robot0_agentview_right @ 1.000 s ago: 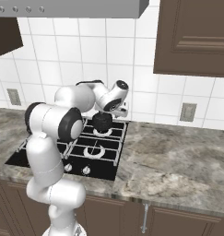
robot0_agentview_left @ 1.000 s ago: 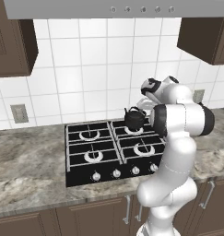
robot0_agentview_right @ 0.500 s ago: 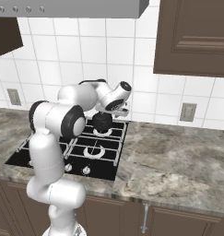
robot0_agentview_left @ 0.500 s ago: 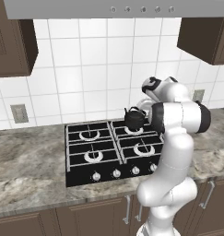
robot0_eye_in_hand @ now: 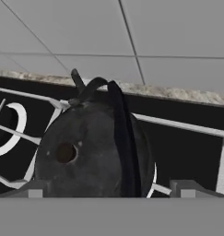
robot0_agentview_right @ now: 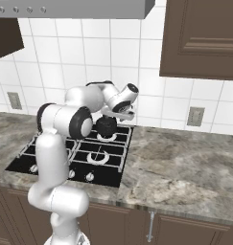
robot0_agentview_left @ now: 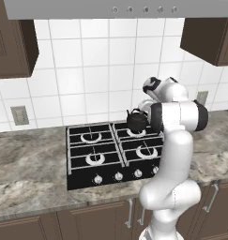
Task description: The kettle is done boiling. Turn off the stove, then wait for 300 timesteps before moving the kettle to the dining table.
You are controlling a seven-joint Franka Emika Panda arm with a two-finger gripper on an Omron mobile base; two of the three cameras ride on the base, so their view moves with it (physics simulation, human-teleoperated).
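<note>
**Open fingers hovering over the kettle handle on the back burner**

The kettle (robot0_eye_in_hand: 92, 147) is sitting on the stove (robot0_agentview_left: 113, 154), on the burner at about 1 o'clock of the cooktop as the left base view shows it, close to the tiled wall (robot0_agentview_left: 96, 75). It is a small, squat, round black body, and I am judging it as rigid metal with a smooth and probably slippery skin. If water is inside, it is heavier than it looks, and the water can swing when it is lifted. The round belly is giving a poor hold. The thin arched handle (robot0_eye_in_hand: 122, 133) is the better place, taken at its top so the kettle is hanging level under the hand. The short spout (robot0_eye_in_hand: 78, 79) is pointing toward 11 o'clock in the hand view, away from the hand.

The gripper (robot0_agentview_right: 119, 115) is hanging just above the kettle, and its fingers (robot0_eye_in_hand: 34, 190) are standing fully apart, one on each side of the body, holding nothing. From these views I cannot tell if they are touching the kettle.

The light grey grates (robot0_agentview_left: 94, 143) are making an uneven, hard support, so a tilted lift may catch a bar. The four silver knobs (robot0_agentview_left: 118, 176) are lining the front edge at 6 o'clock. Whether the flame is off I cannot tell.

Around the stove the marble worktop (robot0_agentview_right: 185, 167) is running left and right. Brown cabinets (robot0_agentview_right: 199, 38) and the grey hood (robot0_agentview_left: 115, 8) are hanging above, so the room for lifting is limited upward.
</note>
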